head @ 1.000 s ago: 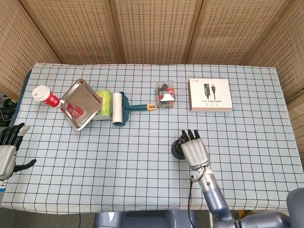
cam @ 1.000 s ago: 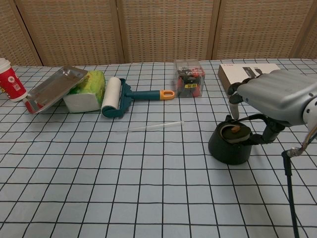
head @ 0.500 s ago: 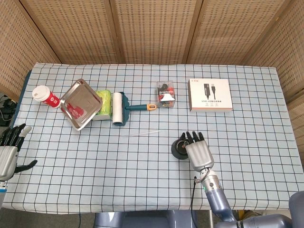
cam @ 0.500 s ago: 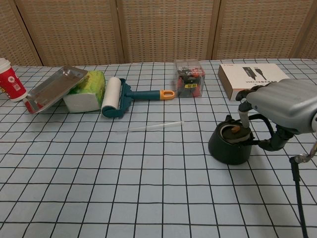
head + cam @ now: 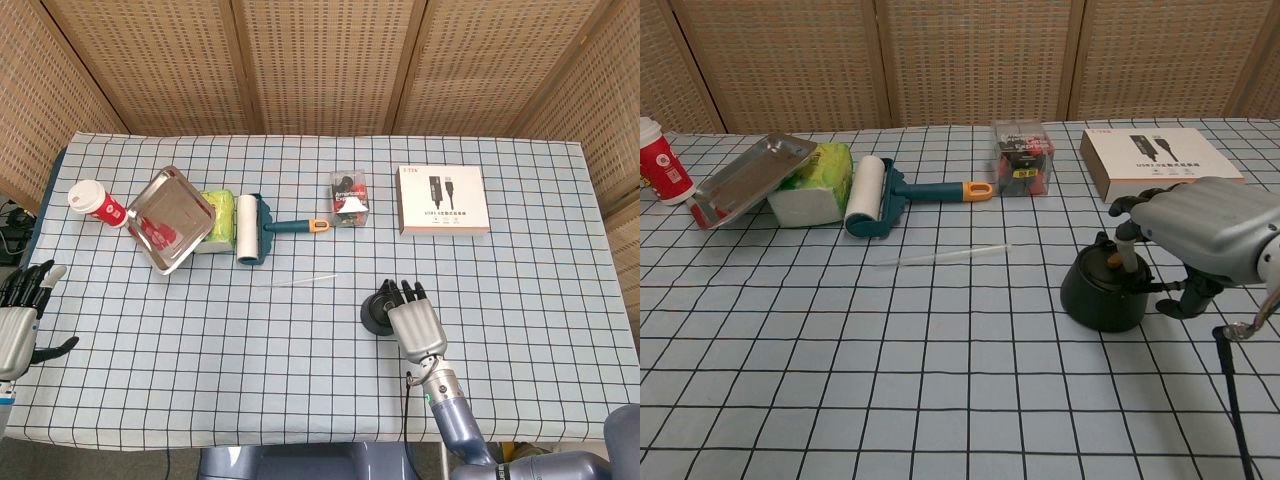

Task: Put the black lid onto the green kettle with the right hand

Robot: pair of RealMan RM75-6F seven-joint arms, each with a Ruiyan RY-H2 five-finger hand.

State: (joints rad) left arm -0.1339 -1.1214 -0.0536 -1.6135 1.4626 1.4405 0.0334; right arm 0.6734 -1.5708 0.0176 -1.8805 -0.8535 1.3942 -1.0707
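The dark green kettle stands on the checked cloth, right of centre and near the front. The black lid, with a brownish knob, sits in the kettle's mouth. My right hand hovers at the kettle's right side, palm down. Its fingertips hang just over the lid's right edge and the thumb reaches down beside the kettle's body. Whether a fingertip touches the lid I cannot tell; the hand holds nothing. My left hand is at the table's left front edge, fingers spread and empty.
A white cable box lies behind the kettle. A clear box of small items, a lint roller, a steel tray propped on a green tissue pack and a red cup line the back left. A thin clear stick lies mid-table.
My right hand has shifted a little at the kettle and sunk lower. The lid stays in the kettle's mouth. The left hand has not moved.
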